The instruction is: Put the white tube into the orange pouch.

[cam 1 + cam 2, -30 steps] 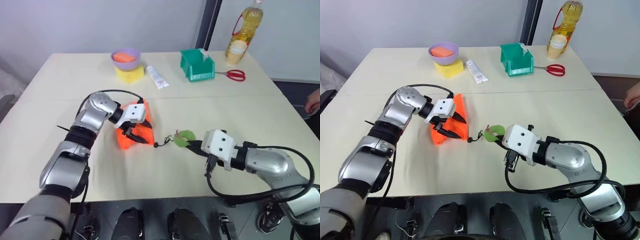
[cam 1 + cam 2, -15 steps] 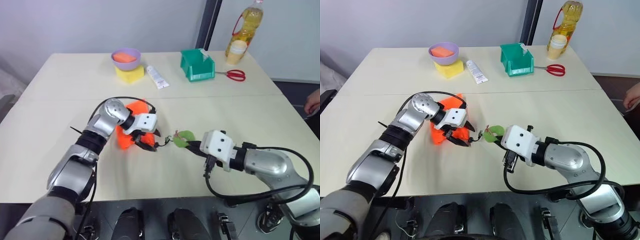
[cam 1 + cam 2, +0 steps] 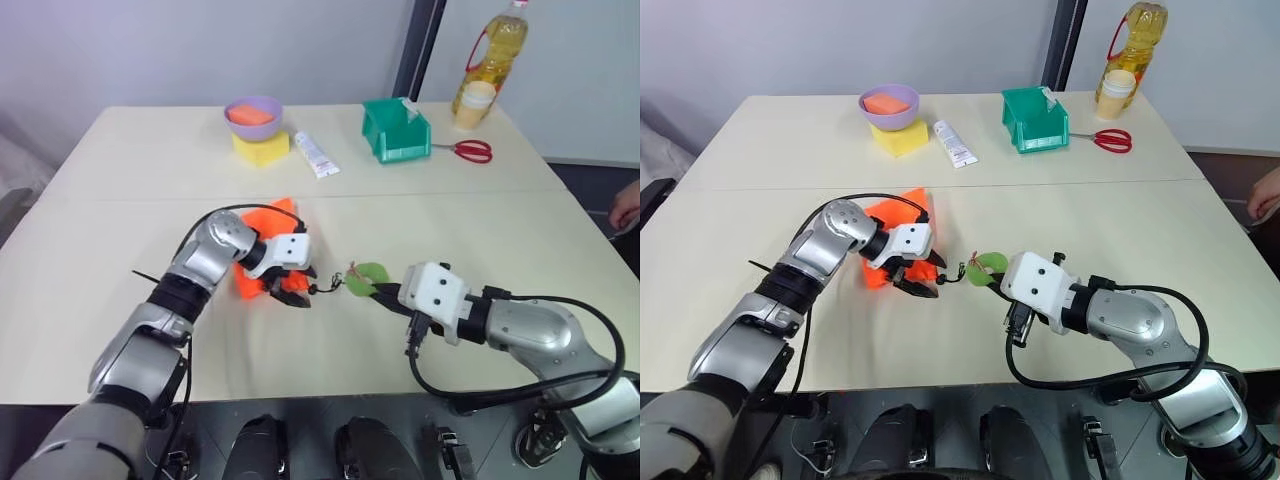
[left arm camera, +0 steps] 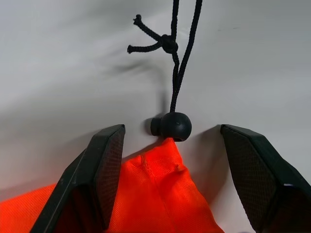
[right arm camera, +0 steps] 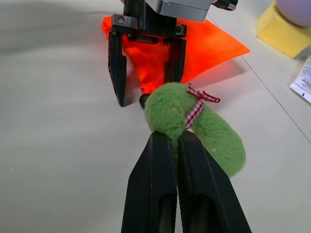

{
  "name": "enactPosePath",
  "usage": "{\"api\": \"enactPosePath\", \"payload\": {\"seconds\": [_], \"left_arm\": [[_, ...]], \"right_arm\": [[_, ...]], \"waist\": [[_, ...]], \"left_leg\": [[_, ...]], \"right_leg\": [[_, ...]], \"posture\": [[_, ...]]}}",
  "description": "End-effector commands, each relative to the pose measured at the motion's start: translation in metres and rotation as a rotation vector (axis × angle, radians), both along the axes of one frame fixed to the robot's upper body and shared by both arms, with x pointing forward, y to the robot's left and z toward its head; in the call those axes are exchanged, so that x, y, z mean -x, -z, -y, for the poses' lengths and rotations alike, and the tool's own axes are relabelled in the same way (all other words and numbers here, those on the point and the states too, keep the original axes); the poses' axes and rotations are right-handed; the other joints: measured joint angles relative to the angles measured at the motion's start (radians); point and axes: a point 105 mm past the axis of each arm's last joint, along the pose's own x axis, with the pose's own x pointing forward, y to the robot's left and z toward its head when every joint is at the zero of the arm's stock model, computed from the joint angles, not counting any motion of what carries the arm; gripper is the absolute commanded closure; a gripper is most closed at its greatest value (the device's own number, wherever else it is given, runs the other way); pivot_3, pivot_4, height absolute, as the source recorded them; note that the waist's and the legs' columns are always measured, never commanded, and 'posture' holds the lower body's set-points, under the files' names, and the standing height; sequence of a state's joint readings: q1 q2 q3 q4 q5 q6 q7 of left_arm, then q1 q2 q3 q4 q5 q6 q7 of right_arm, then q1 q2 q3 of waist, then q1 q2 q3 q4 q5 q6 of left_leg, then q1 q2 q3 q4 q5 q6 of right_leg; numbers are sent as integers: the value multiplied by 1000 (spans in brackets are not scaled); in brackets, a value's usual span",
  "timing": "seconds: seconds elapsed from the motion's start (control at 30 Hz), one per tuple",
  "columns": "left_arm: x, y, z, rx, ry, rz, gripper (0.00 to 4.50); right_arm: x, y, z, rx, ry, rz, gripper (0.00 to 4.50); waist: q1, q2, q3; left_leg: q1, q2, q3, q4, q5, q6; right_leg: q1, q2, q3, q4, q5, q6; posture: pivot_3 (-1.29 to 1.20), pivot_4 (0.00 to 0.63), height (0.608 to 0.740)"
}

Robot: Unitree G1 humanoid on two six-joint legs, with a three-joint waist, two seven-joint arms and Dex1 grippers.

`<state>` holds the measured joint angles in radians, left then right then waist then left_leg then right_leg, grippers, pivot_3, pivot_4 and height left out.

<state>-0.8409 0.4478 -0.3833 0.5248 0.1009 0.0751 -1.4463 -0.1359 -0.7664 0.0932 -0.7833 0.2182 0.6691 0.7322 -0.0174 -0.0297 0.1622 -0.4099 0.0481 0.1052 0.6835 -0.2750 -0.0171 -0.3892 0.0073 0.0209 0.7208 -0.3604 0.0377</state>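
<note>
Left arm bent across to the orange pouch, right arm reaching in low from the right.

Left gripper (image 4: 167, 160) tipped down at the gathered corner of the orange pouch (image 3: 262, 250), fingers (image 4: 104, 160) spread wide on either side of the fabric and the black cord stopper (image 4: 171, 125), gripping nothing. Right gripper (image 5: 176, 145) pinched tight on the fuzzy green tag (image 5: 194, 124) tied with a red checked ribbon, just beside the pouch's corner. Pouch flat on the cream table (image 3: 450, 215), near its middle. At the far edge: purple bowl (image 3: 252, 113) on a yellow sponge (image 3: 261, 148), a long white tube (image 3: 315, 154), green bin (image 3: 396, 130), red scissors (image 3: 468, 150), oil bottle (image 3: 490, 52). Small plump white tube not made out.
</note>
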Motion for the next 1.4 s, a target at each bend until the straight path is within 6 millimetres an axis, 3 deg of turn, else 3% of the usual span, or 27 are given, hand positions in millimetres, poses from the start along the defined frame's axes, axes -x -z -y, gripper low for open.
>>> {"api": "enactPosePath", "payload": {"seconds": [0.03, 0.3, 0.4, 0.53, 0.57, 0.77, 0.93, 1.1, 1.4], "left_arm": [[0, -1, -3, 32, -47, -8, 1151], [3, 1, -3, 62, -66, -17, 1151], [3, 0, -3, 75, -68, -13, 2042], [3, -2, -1, 93, -65, -16, 4003], [3, -2, -1, 95, -64, -16, 4297], [1, -3, -3, 97, -71, -18, 4283], [-7, -8, -16, 93, -119, 1, 4283], [-11, -9, -48, 33, -145, 44, 4283], [-8, -11, -78, 9, -196, 52, 4283]], "right_arm": [[4, -7, -3, 5, -27, 45, 4500], [3, -5, -3, 14, -33, 44, 4500], [3, -5, -2, 16, -35, 44, 4500], [3, -4, -2, 17, -34, 42, 4500], [3, -4, -2, 17, -33, 42, 4500], [3, -4, -1, 18, -27, 43, 4500], [1, -7, 7, 28, 7, 56, 4500], [-10, -8, 43, 99, 123, 76, 4500], [-20, -3, 91, 223, 257, 104, 4500]], "waist": [[0, 0, 0], [0, 0, 0], [0, 0, 0], [0, 0, 0], [0, 0, 0], [0, 0, 0], [-1, 0, 0], [-3, 0, 0], [-4, 0, 0]], "left_leg": [[0, 0, 0, 0, 0, 0], [0, 0, 0, 0, 0, 0], [0, 0, 0, 0, 0, 0], [0, 0, 0, 0, 0, 0], [0, 0, 0, 0, 0, 0], [0, 0, 0, 0, 0, 0], [0, 0, 0, 0, 0, 0], [0, 0, 0, 0, 0, 0], [0, 0, 0, 0, -1, 1]], "right_leg": [[0, 0, 0, 0, 0, 0], [0, 0, 0, 0, 0, 0], [0, 0, 0, 0, 0, 0], [0, 0, 0, 0, 0, 0], [0, 0, 0, 0, 0, 0], [0, 0, 0, 0, 0, 0], [0, 0, 0, 0, 0, 0], [0, 0, 0, 0, 0, 0], [0, 0, 0, 0, 0, 0]], "posture": [[0, 150, 740], [0, 150, 740], [0, 150, 740], [0, 150, 740], [0, 150, 740], [0, 150, 740], [0, 150, 740], [0, 150, 740], [0, 150, 740]]}}
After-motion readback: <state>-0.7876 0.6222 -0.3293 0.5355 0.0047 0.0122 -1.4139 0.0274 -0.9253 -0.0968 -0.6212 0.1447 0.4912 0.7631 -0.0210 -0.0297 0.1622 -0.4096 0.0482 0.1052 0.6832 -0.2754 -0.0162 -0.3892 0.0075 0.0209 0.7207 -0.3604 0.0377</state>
